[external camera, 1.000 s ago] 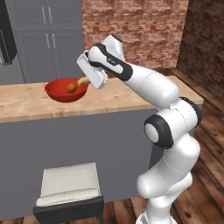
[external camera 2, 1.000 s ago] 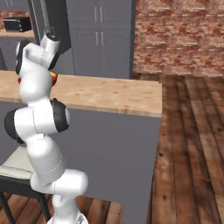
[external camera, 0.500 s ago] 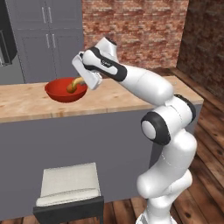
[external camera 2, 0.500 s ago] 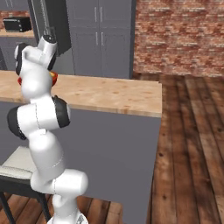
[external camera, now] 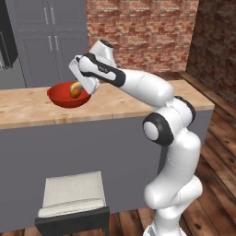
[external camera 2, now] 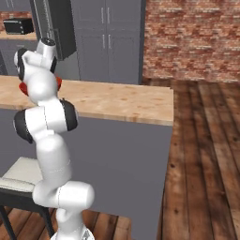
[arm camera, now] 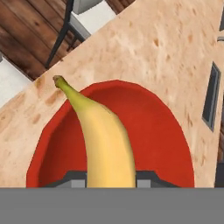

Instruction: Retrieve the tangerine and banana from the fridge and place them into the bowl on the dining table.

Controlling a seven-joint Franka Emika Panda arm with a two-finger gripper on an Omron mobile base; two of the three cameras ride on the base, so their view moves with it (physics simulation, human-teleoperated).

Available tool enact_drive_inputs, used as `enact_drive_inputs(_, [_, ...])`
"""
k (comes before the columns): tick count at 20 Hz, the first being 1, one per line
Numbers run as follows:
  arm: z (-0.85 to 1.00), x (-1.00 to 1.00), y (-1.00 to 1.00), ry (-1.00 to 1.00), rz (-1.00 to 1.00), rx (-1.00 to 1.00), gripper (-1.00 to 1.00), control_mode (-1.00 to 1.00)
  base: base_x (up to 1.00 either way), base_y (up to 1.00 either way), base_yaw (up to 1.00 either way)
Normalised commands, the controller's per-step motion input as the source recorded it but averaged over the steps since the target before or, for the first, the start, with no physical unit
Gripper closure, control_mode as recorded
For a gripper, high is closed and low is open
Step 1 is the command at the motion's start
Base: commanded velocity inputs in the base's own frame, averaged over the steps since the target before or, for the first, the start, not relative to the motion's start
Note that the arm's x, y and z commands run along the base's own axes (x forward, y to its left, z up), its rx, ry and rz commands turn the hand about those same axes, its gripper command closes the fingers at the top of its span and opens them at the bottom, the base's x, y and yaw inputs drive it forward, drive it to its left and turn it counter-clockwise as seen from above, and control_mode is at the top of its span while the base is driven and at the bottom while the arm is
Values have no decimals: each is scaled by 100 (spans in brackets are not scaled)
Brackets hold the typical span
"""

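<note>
One banana [arm camera: 105,140] is pinched between the jaws of the gripper [external camera: 79,86] and is held directly above the red bowl [external camera: 60,97], which stands on the light wooden dining table [external camera: 120,103]. In the hand view the fruit is seen running up from between the fingers, its stem end reaching over the bowl's far rim [arm camera: 43,131], and the bowl's red inside is seen on both sides of it. In the left base view an orange-yellow shape is seen at the gripper, just over the bowl; whether the tangerine lies in the bowl cannot be told. Compared with the earlier pictures, the hand has been carried further left and a little lower, so that it is now set over the bowl's near side rather than beside its right edge. The bowl itself is unmoved on the table. A pale cushioned stool [external camera: 71,198] is seen in front of the table's grey base.
</note>
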Motion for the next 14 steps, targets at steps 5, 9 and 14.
enact_drive_inputs(5, [-14,27,4,0,0,-4,100,-100,0,0,0])
enact_drive_inputs(9, [-16,20,0,0,0,-3,100,-100,0,0,0])
enact_drive_inputs(14, [-15,13,0,0,0,-3,100,-100,0,0,0])
